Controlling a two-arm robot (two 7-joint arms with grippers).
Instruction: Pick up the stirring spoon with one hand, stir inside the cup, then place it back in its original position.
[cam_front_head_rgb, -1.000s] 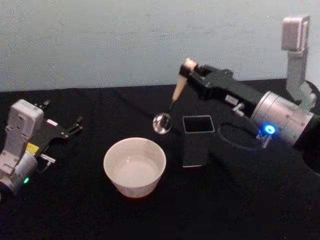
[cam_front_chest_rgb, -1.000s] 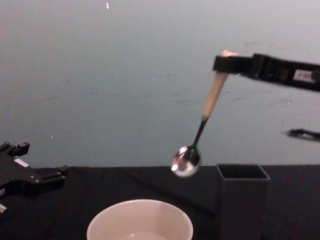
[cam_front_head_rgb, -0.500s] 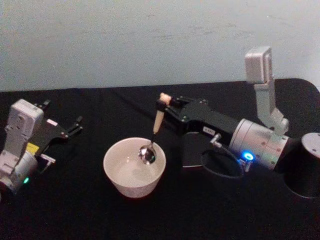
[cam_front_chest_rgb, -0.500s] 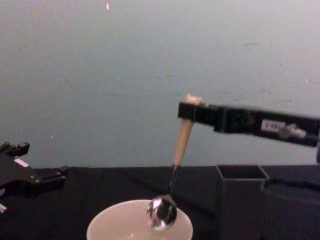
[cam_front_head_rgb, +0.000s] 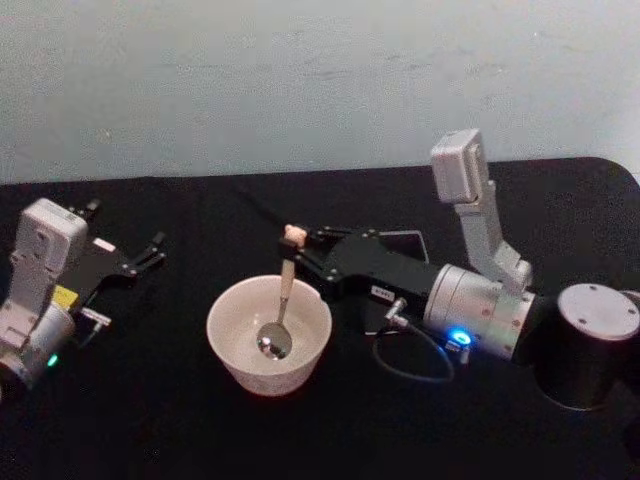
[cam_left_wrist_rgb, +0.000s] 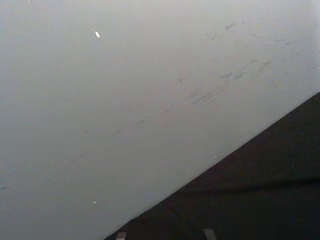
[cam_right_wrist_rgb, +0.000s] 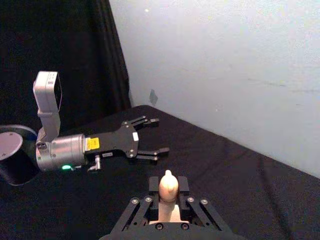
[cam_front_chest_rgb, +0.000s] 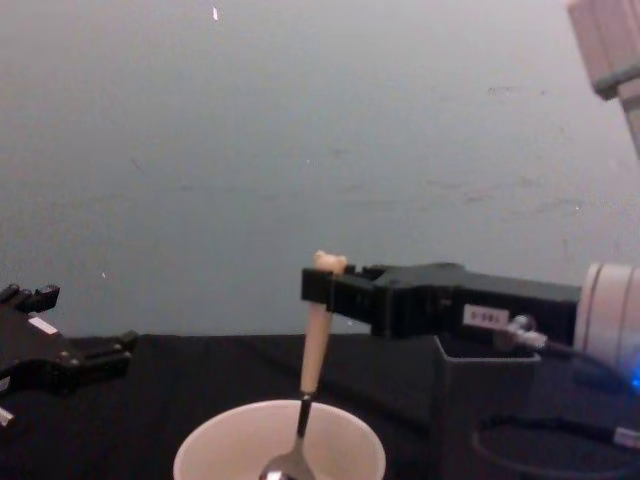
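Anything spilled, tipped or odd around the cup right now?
Nothing stands out. The cup is upright, no spill visible around it; the right gripper holds the spoon, bowl inside the cup. The holder stands upright behind that arm. The left gripper sits open at the left.

Soft, even room light is washing the pale wall (cam_front_head_rgb: 300, 80) while the black tablecloth (cam_front_head_rgb: 150, 430) is swallowing shadows; the stirring spoon (cam_front_head_rgb: 284, 295) is glinting faintly inside the cup (cam_front_head_rgb: 262, 378).
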